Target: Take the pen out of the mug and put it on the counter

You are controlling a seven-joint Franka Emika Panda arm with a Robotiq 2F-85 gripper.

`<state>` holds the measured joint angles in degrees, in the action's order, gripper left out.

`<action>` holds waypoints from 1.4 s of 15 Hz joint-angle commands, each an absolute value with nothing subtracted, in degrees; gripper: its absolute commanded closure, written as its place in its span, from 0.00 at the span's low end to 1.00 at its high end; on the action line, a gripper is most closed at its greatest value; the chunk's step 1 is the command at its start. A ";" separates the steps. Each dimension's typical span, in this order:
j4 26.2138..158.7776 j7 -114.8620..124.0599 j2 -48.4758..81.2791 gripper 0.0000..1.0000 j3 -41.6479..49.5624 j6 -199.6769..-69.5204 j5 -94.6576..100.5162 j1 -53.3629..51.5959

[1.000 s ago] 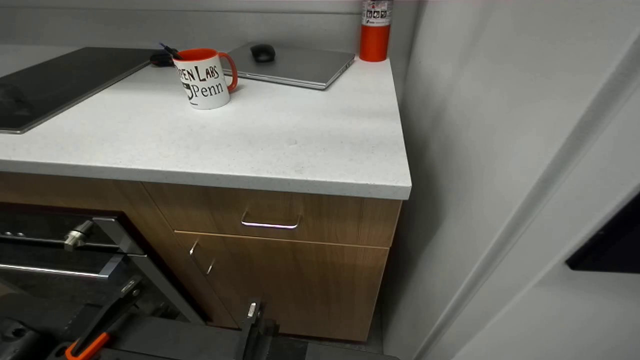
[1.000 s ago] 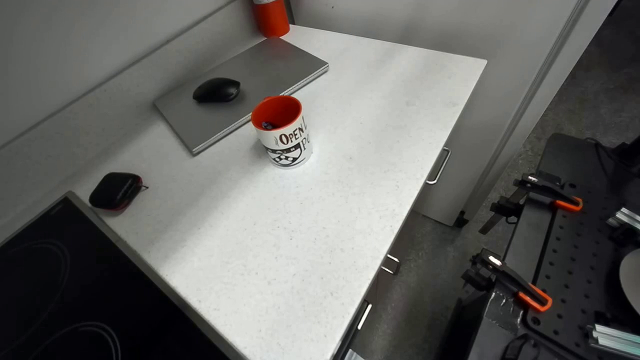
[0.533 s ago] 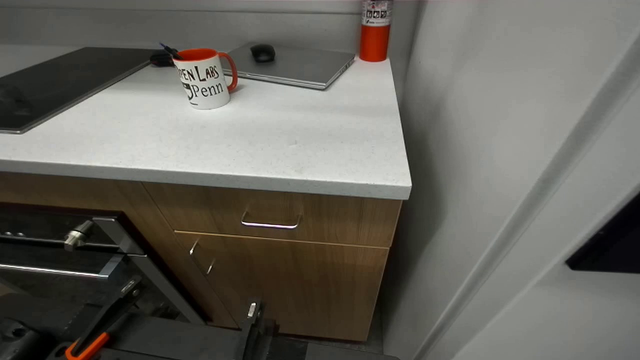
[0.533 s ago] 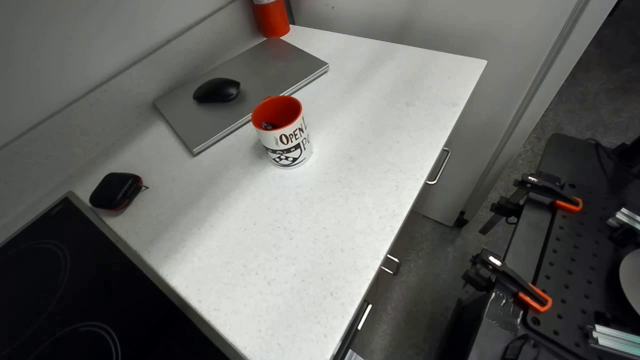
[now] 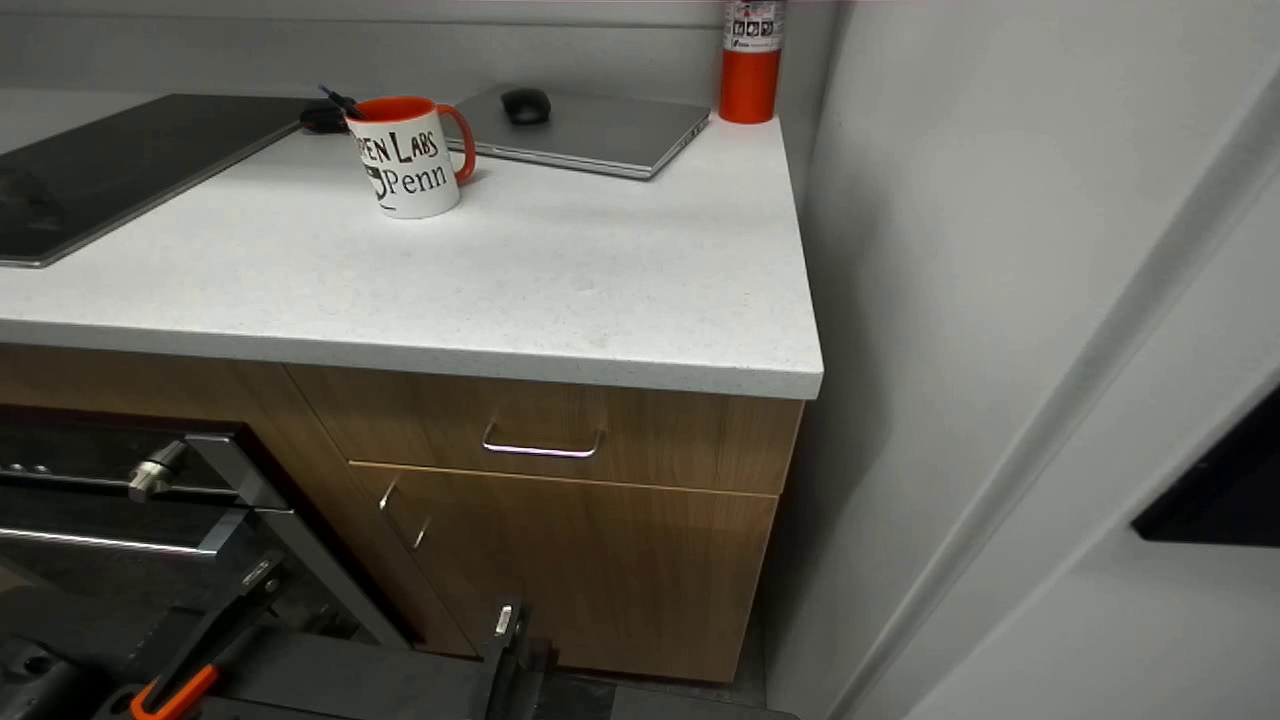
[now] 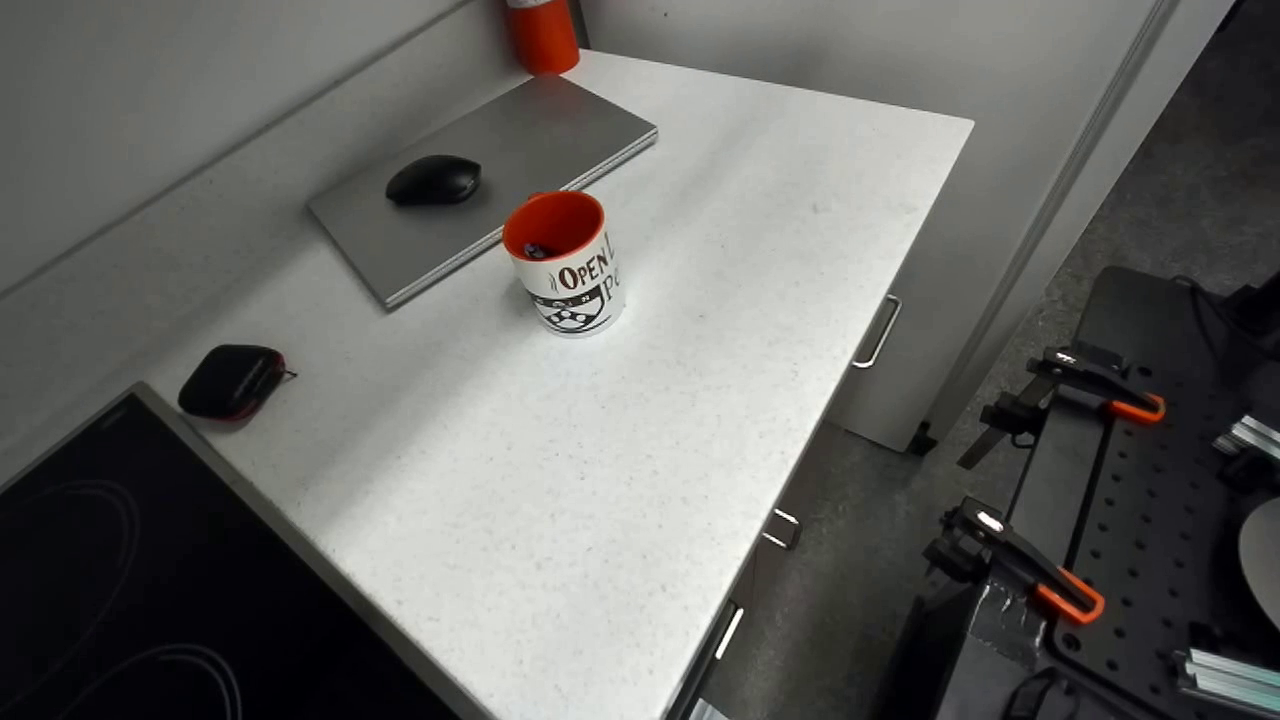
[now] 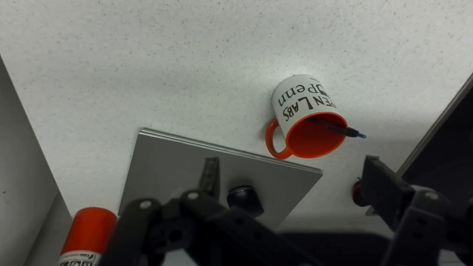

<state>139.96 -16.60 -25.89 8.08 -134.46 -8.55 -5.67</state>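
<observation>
Your pen [image 7: 343, 130] was inside the mug [image 7: 305, 107], leaning out over its rim. In the wrist view its long axis slanted from the upper part of the red mouth to the right and a little down, the blue end pointing outward. In an exterior view the pen [image 5: 343, 102] pointed to the upper left. You had one pen, one mug, one laptop [image 5: 600, 130] with one mouse [image 5: 525, 106] on it, one black case [image 6: 230, 382] and one red canister [image 5: 750, 85] on the table [image 5: 620, 270]; one cooktop [image 6: 220, 580] filled the lower left of an exterior view, with two clamps [image 6: 1030, 570] at its right side. The mug stood upright, its red handle [image 7: 269, 138] just beside the laptop; whether they touched, you could not tell. Your tool [image 7: 292, 158] was wide, its two fingers [image 7: 384, 188] well apart in the lower part of the wrist view, one of them hiding a part of the case.
</observation>
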 commanded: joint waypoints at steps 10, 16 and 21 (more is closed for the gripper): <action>139.29 -15.20 -17.89 0.00 2.42 -140.10 -7.04 -6.02; 137.85 -13.76 -11.28 0.00 -3.35 -146.78 -5.36 -7.26; 138.32 -14.56 -11.25 0.00 -4.16 -145.66 -5.49 -7.44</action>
